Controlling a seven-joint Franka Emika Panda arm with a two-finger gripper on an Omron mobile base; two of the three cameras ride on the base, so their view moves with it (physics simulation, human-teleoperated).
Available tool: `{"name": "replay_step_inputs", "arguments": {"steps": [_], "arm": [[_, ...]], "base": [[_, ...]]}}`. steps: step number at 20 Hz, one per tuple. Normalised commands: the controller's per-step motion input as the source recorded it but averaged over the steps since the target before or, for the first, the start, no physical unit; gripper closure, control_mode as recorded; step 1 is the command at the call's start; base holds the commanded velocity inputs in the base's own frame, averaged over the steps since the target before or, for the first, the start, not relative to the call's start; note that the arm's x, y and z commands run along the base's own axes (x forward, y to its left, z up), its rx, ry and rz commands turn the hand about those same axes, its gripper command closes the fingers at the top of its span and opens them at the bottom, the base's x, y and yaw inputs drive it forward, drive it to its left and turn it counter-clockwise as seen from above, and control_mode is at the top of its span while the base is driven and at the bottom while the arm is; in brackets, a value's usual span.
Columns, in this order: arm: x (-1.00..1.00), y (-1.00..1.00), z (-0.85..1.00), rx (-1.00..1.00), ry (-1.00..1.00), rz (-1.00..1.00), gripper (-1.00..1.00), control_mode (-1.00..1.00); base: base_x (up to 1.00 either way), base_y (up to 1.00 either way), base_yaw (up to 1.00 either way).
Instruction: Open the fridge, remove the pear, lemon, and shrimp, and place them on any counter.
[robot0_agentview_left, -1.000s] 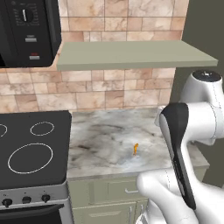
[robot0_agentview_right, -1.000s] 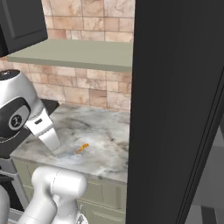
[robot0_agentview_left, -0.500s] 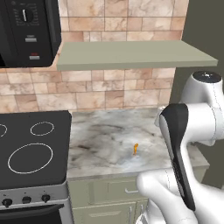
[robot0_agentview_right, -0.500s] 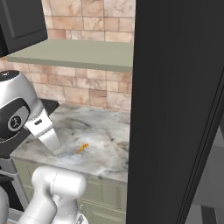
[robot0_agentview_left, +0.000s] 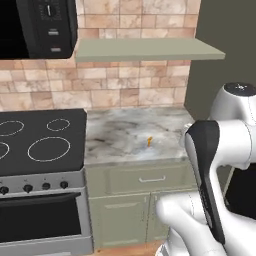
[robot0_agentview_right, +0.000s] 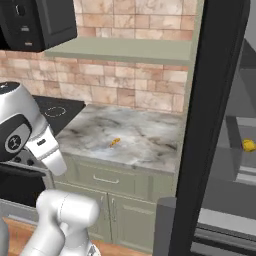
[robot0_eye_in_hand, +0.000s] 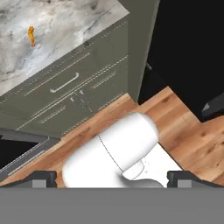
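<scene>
The fridge (robot0_agentview_right: 215, 125) stands at the right with its black door swung open, edge-on to the right base view. On a grey shelf inside sits the yellow lemon (robot0_agentview_right: 248, 145). The tiny orange shrimp (robot0_agentview_left: 149, 142) (robot0_agentview_right: 115, 142) lies on the marble counter (robot0_agentview_left: 120, 135) (robot0_agentview_right: 145, 145). In the hand view the shrimp (robot0_eye_in_hand: 31, 36) shows at the upper left. My gripper (robot0_eye_in_hand: 113, 178) is open and holds nothing; it looks down at the cabinet fronts and the wooden floor, well away from the shrimp. The pear is out of view.
A black stovetop (robot0_agentview_left: 35, 142) with an oven below adjoins the counter on the left, with a microwave (robot0_agentview_left: 35, 27) above it. A green shelf (robot0_agentview_left: 145, 50) hangs over the counter. Pale green drawers and cabinet doors (robot0_eye_in_hand: 65, 87) face the wooden floor (robot0_eye_in_hand: 183, 131).
The whole picture has shifted: the base has driven back from the counter, so the cabinets below and the fridge's inside with the lemon now show. The shrimp lies where it was. The gripper stays open.
</scene>
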Motion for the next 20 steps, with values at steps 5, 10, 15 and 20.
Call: {"name": "replay_step_inputs", "arguments": {"steps": [5,10,15,20], "arm": [[0.0,0.0,0.0,0.0,0.0,0.0,-1.0,1.0],[0.0,0.0,0.0,0.0,0.0,0.0,-1.0,1.0],[0.0,0.0,0.0,0.0,0.0,0.0,-1.0,1.0],[0.0,0.0,0.0,0.0,0.0,0.0,-1.0,1.0]], "base": [[-1.0,0.27,-0.04],[-1.0,0.0,-0.07],[-0.95,-0.17,-0.12],[-0.12,-0.63,-0.11]]}}
